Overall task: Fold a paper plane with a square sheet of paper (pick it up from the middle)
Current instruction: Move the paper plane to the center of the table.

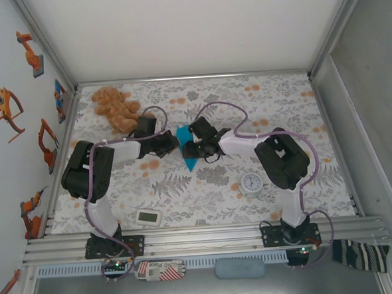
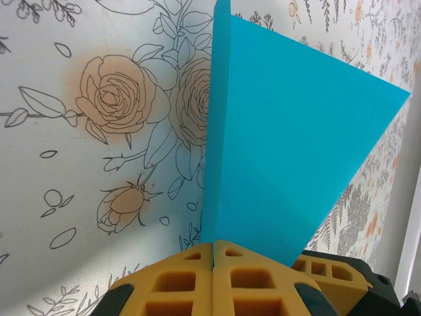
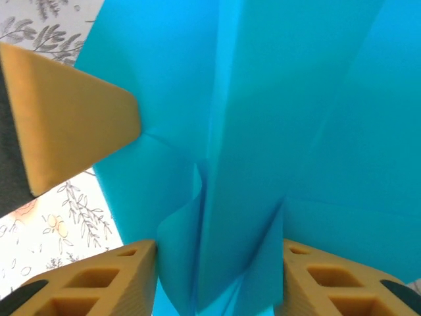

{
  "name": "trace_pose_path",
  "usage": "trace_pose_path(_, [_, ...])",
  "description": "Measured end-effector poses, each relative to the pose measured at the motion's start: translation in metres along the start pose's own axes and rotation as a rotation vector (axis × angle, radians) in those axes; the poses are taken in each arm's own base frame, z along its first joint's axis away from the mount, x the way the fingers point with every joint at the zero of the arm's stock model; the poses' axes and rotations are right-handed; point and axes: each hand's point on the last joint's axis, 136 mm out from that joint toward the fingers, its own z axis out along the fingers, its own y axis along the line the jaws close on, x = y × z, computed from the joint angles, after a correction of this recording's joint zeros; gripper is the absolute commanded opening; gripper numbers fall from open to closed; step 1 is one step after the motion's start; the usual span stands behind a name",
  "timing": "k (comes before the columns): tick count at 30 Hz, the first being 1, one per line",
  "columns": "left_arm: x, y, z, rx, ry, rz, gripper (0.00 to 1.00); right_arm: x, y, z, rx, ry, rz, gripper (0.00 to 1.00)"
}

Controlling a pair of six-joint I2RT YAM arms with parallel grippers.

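Right wrist: creased paper plane [image 3: 263, 131]; top external: teddy bear [image 1: 116, 106], clock [image 1: 252, 183], gadget [image 1: 148, 218].

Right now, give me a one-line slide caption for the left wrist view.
Left tool pinching the folded turquoise paper by its crease over the floral tablecloth.

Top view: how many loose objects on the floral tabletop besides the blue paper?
3: teddy bear far left; round white clock beside the right arm; white rectangular gadget at the near edge. The arms may hide others.
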Motion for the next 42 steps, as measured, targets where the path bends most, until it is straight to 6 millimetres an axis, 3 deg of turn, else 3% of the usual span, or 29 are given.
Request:
trace_pose_path(7, [0.000, 0.001, 0.001, -0.003, 0.002, -0.002, 0.06, -0.001, -0.006, 0.000, 0.034, -0.011, 0.004, 0.32])
trace_pose_path(17, [0.001, 0.003, 0.002, -0.006, 0.005, -0.005, 0.06, -0.001, -0.007, 0.000, 0.057, -0.023, 0.006, 0.32])
trace_pose_path(34, [-0.001, 0.002, 0.004, -0.009, 0.008, -0.006, 0.06, 0.020, -0.001, 0.003, 0.120, 0.008, -0.039, 0.32])
trace_pose_path(42, [-0.001, 0.002, 0.004, -0.009, 0.009, -0.007, 0.06, 0.017, -0.007, 0.001, 0.162, -0.005, -0.024, 0.24])
